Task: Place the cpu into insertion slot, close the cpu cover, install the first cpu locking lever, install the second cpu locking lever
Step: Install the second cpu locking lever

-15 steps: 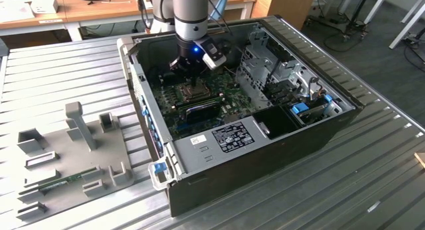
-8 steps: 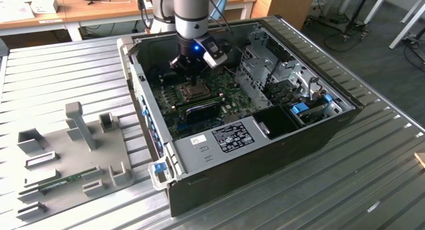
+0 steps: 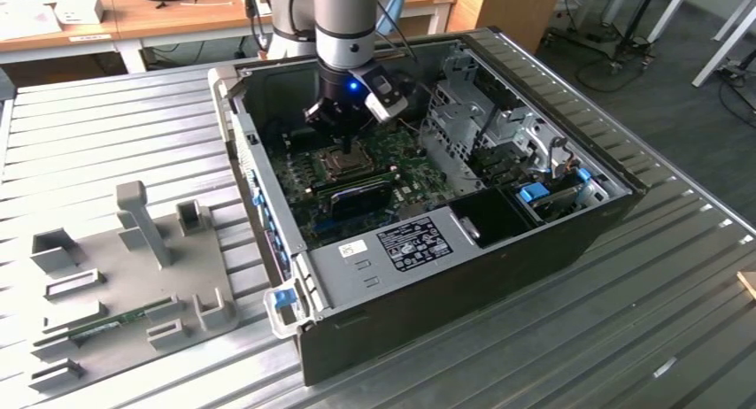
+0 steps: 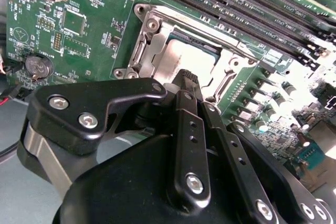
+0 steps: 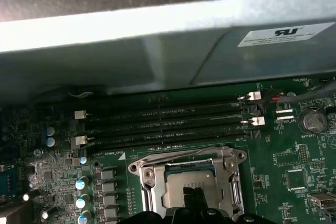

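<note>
Green board: black tool (image 4: 190, 80) over silvery cpu cover (image 4: 157, 51).

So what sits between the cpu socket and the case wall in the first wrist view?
In the first wrist view, four long black memory slots run across the green board between the insertion slot and the grey case wall.

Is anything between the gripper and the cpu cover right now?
Nothing visible. In the second wrist view the gripper sits directly over the cpu cover, which lies flat around the cpu, with no cable or part in between.
</note>
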Controlling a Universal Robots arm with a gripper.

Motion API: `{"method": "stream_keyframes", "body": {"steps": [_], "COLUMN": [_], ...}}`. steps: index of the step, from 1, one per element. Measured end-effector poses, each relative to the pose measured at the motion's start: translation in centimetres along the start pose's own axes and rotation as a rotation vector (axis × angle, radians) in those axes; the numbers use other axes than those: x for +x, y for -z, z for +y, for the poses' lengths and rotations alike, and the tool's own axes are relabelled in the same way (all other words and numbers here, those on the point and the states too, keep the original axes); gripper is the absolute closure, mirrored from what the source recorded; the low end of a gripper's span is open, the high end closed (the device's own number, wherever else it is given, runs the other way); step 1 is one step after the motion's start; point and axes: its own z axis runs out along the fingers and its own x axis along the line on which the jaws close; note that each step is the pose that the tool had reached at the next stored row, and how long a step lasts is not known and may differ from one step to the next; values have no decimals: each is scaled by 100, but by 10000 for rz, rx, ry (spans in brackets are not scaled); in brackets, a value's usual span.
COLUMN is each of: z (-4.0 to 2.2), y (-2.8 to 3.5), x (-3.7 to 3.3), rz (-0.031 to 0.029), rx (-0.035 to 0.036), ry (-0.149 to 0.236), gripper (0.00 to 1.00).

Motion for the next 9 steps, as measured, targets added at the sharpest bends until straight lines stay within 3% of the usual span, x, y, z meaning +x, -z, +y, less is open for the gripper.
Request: {"method": "stream_keyframes", "body": {"steps": [1,9], "z": [0,1], "y": [9,20], "x": [0,-1], "rz": [29,29], "rx": [5,5], "ry": [-1,-1], "gripper": [90,90]}}
